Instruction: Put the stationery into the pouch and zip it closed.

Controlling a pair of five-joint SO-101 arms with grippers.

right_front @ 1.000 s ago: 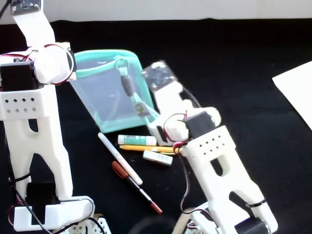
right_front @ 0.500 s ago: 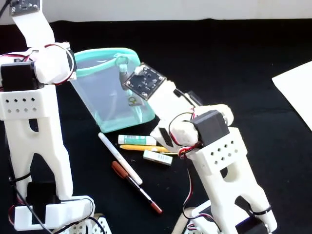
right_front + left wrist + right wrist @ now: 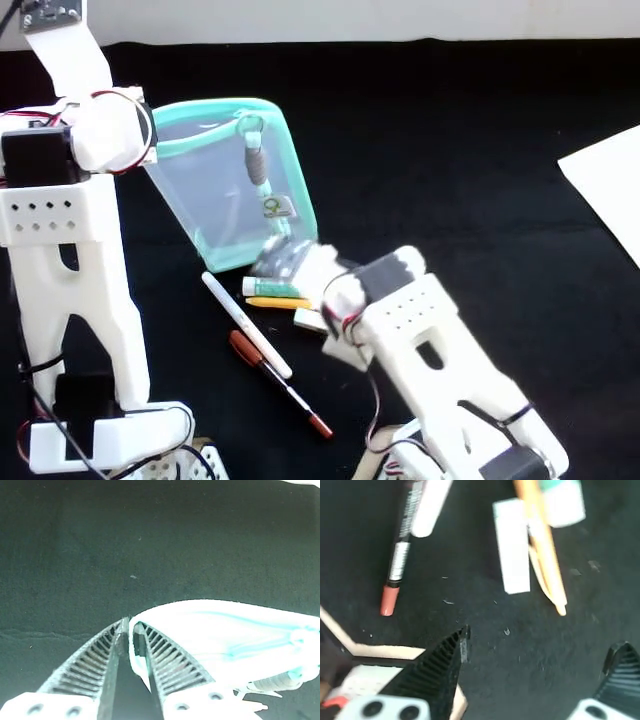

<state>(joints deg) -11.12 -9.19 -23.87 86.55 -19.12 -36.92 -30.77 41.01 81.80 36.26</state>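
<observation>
- The left gripper (image 3: pixel 131 625) is clamped on the rim of the pouch (image 3: pixel 215 190), which lies on the black counter (image 3: pixel 480 150).
- The right gripper (image 3: pixel 542 645) hangs wide open just beside the pouch, above the eraser (image 3: pixel 512 552) and yellow pencil (image 3: pixel 540 545).
- A glue stick (image 3: pixel 275 287), white pen (image 3: pixel 245 325) and red pen (image 3: pixel 275 380) lie near the pouch.
- The right arm partly hides the eraser.

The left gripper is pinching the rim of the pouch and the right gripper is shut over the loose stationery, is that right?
Not quite. The right gripper is open, not shut: the right wrist view shows its jaws wide apart over the loose stationery. The left gripper does pinch the rim of the pouch.
</observation>
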